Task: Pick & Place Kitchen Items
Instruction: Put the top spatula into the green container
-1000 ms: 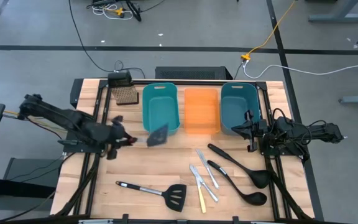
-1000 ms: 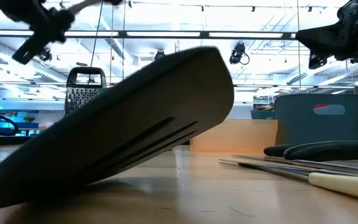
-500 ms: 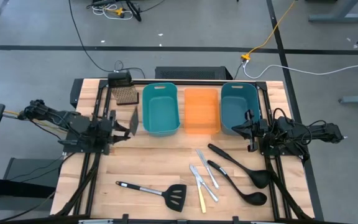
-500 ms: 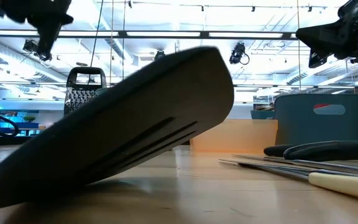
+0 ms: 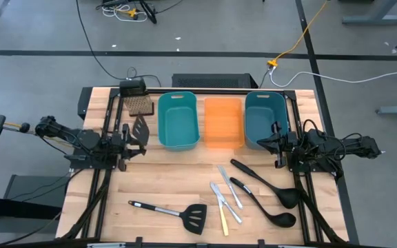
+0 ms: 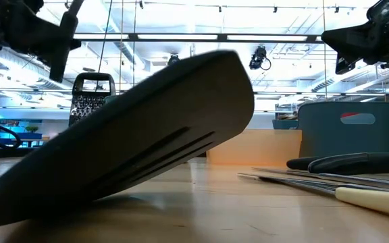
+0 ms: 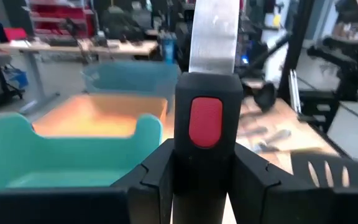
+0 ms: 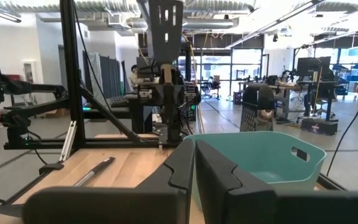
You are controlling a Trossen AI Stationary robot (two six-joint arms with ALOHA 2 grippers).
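From above, you see a pale wooden table (image 5: 178,176) on a grey floor, with two teal plastic bins (image 5: 178,119) (image 5: 264,117) and an orange bin (image 5: 224,121) along its far edge. Your left gripper (image 5: 131,139) sits at the table's nine o'clock side, its fingers pinching the handle of a black slotted spatula (image 5: 140,127), whose blade points toward twelve o'clock beside the near teal bin. A box grater with a black handle stands just beyond it. A second black slotted spatula (image 5: 178,211) lies at six o'clock; three small table knives (image 5: 225,200) and two long black ladles (image 5: 267,193) lie toward four o'clock. Your right gripper (image 5: 279,145) waits at three o'clock, fingers pressed together.

At table height, the lying spatula's blade (image 6: 127,155) fills the foreground.

Past your left wrist, the steel-and-black handle (image 7: 207,93) stands upright between the fingers (image 7: 157,180).

Past your right wrist, the closed fingers (image 8: 194,165) face the held spatula's blade (image 8: 166,28), well apart across the table.
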